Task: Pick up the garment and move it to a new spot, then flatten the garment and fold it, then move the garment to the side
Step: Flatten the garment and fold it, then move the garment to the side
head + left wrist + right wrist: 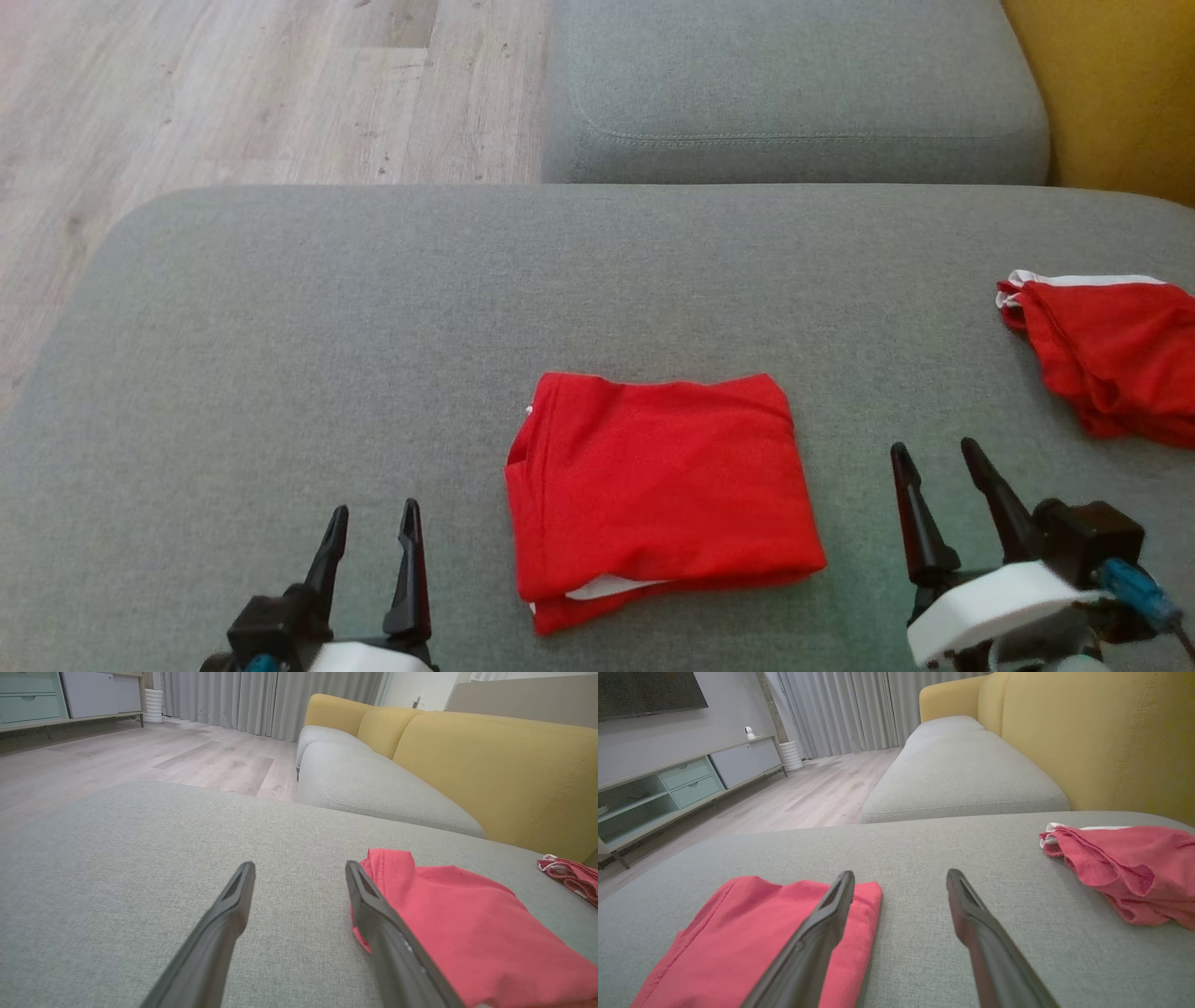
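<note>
A red garment (658,490) lies folded into a neat rectangle on the grey cushion (280,373), with a sliver of white showing at its near edge. My left gripper (373,527) is open, low and to the left of it, holding nothing. My right gripper (934,462) is open too, just off the garment's right edge. In the left wrist view the garment (467,924) lies to the right of my fingers (233,905). In the right wrist view the garment (738,938) lies at the lower left, partly behind my left finger (826,919).
A second red garment with white trim (1111,350) lies crumpled at the cushion's right edge, also in the right wrist view (1125,870). Another grey seat cushion (794,93) lies beyond, yellow backrest (1111,84) at right, wooden floor (233,93) at left.
</note>
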